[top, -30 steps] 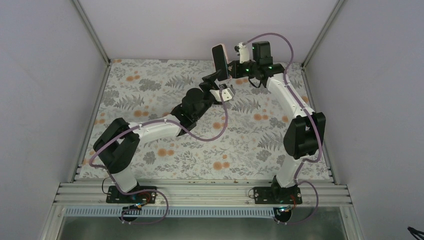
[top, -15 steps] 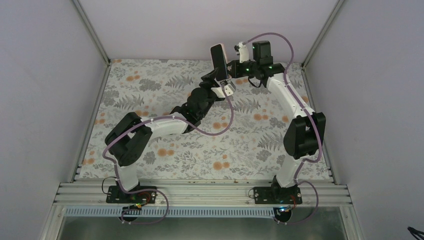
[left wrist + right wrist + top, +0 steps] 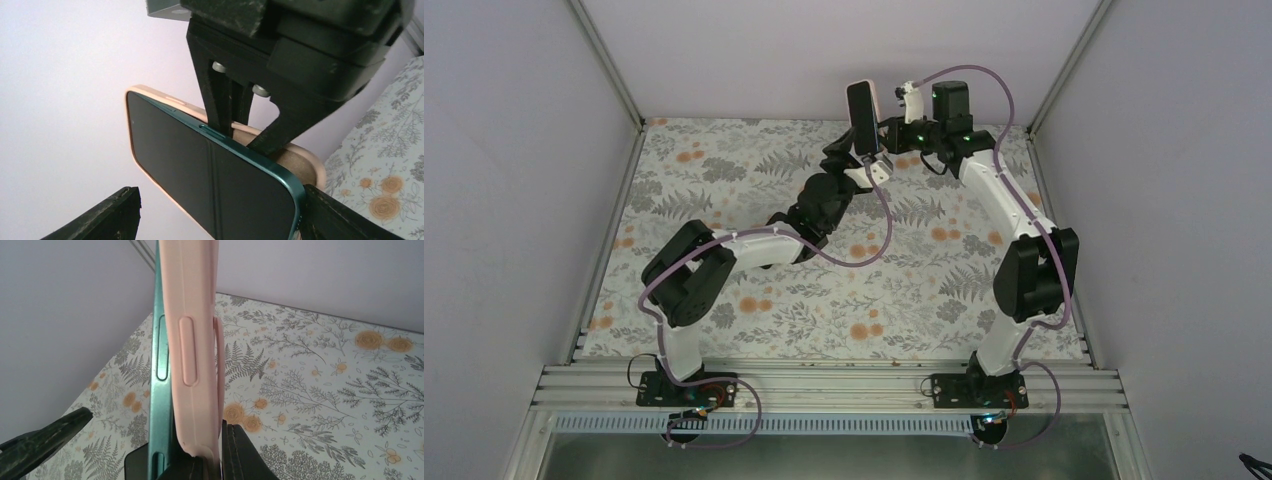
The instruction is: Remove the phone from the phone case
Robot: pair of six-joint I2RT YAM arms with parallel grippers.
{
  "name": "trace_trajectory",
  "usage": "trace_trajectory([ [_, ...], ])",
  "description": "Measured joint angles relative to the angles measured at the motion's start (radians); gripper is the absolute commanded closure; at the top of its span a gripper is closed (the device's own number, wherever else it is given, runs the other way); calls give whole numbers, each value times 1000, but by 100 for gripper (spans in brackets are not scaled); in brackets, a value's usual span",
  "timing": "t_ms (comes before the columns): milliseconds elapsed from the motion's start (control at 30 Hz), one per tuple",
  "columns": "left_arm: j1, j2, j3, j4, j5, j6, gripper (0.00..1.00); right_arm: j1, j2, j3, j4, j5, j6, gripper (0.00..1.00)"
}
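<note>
Right hand [image 3: 882,135] is pressed together on the phone case [image 3: 871,100] and holds it in the air above the far edge of the desk [image 3: 724,200], roughly at that edge's middle. The phone [image 3: 860,118] sits in the case, standing nearly upright with its dark screen towards the left edge. Left hand [image 3: 852,158] is spread just below the phone's lower end and grips nothing.

The top view gives position only; how the phone sits in the case cannot be read there. The left wrist view shows the phone's teal edge lifted off the pink case along one long side, with the case's inner face exposed beside the right hand's fingers [image 3: 220,107]. It also shows the left hand's fingers [image 3: 107,215] on either side of the phone; contact cannot be confirmed. The right wrist view shows the case's side button strip and the phone's teal side, with phone and case diverging towards the bottom, and one left finger [image 3: 45,437] standing apart from the phone.

Against the frame a second earlier, the left arm has stretched further towards the far edge and its hand is closer beneath the phone. The phone and the right hand are almost where they were.
</note>
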Motion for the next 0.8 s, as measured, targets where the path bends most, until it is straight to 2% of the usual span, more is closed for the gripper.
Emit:
trace_trajectory([
  [467, 10, 40, -13, 183, -46, 106, 22, 31, -33, -76, 96, 14, -1, 97],
  [600, 13, 82, 1, 262, -53, 141, 37, 40, -35, -76, 108, 42, -4, 97],
  [667, 13, 107, 8, 297, -53, 163, 50, 45, -37, -80, 114, 56, -10, 97],
  [700, 13, 113, 8, 301, -53, 165, 54, 52, -41, -87, 121, 69, -13, 97],
  [800, 15, 126, 17, 298, -52, 176, 55, 73, -56, -105, 142, 122, -29, 97],
])
